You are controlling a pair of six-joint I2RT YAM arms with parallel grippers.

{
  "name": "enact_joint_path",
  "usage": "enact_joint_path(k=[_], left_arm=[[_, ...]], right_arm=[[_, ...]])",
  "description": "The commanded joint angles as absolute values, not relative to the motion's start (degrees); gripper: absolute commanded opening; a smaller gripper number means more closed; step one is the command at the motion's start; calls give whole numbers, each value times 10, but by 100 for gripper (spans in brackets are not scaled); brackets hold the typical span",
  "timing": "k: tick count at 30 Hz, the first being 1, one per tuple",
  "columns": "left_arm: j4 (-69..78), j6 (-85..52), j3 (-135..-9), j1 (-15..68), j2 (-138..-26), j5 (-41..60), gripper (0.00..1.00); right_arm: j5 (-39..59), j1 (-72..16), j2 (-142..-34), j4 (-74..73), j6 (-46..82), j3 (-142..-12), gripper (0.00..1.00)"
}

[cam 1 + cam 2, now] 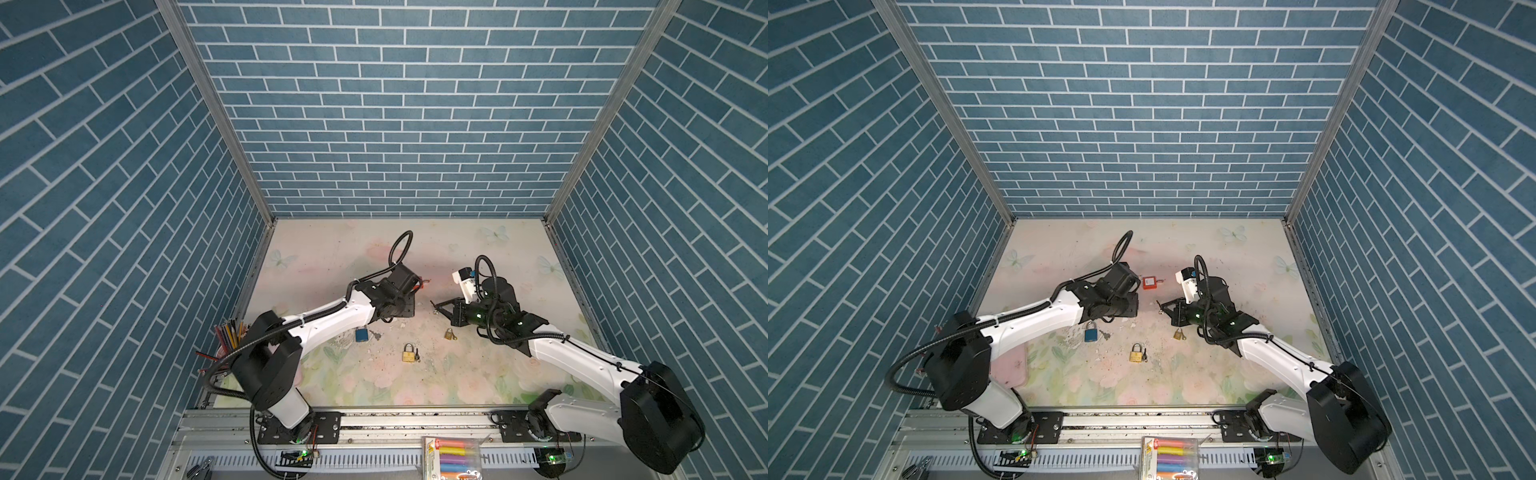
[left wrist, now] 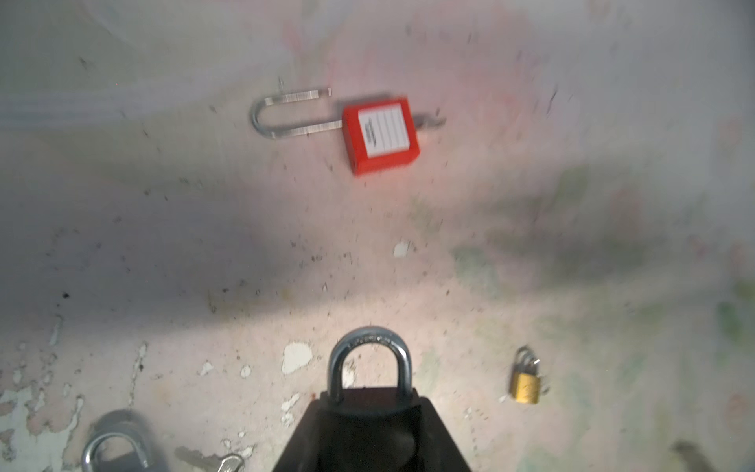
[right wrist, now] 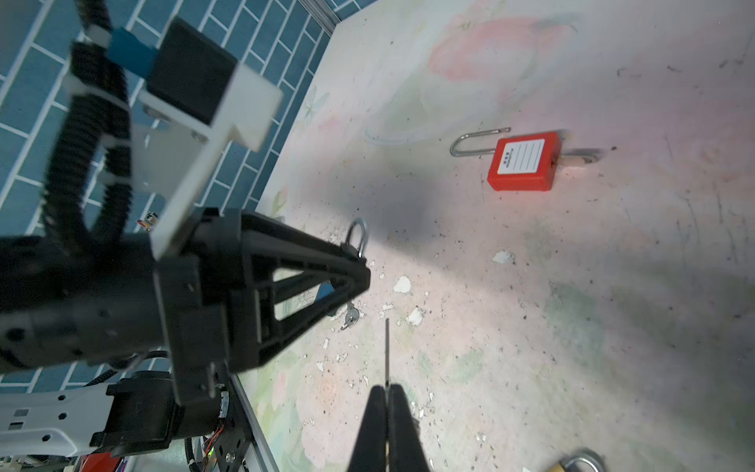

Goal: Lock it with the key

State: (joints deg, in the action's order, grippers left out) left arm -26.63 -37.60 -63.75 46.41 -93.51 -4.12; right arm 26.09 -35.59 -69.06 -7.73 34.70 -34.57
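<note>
L gripper [image 2: 371, 412] jaws part-closed, clamping black padlock [image 2: 369, 338]; rounded steel shackle shows, body mostly hidden. R gripper [image 3: 386, 394] pinched tight on thin metal key [image 3: 387, 351], seen edge-on.

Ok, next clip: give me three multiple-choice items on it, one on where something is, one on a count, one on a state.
1. Where is the red padlock?
A. in the pencil cup
B. flat on the table
C. on the front rail

2. How many padlocks lie loose on the table?
A. two
B. three
C. four

3. The red padlock's shackle is:
A. open
B. snapped shut
C. missing

Key:
1 B, a top view shows it lying flat on the table.
2 C, the red padlock, blue padlock, brass padlock and small brass padlock all lie there.
3 A, in the left wrist view one leg ends free outside the body.
</note>
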Motion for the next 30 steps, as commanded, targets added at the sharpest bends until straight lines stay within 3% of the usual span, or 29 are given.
enact_joint_path(k=[1,12,26,30], left_arm=[[-283,-342,-634,470,-952,-62,0],[-253,-329,-664,463,-1043,-24,0],[-216,-353,-677,459,-1076,-36,0],[-219,-352,-689,458,-1092,-32,6]], right_arm=[[265,-355,-701,-58,359,-355,0],[267,-355,-724,-55,363,-355,0],[268,-355,-737,-62,364,-355,0],[267,-355,-736,-60,364,-355,0]])
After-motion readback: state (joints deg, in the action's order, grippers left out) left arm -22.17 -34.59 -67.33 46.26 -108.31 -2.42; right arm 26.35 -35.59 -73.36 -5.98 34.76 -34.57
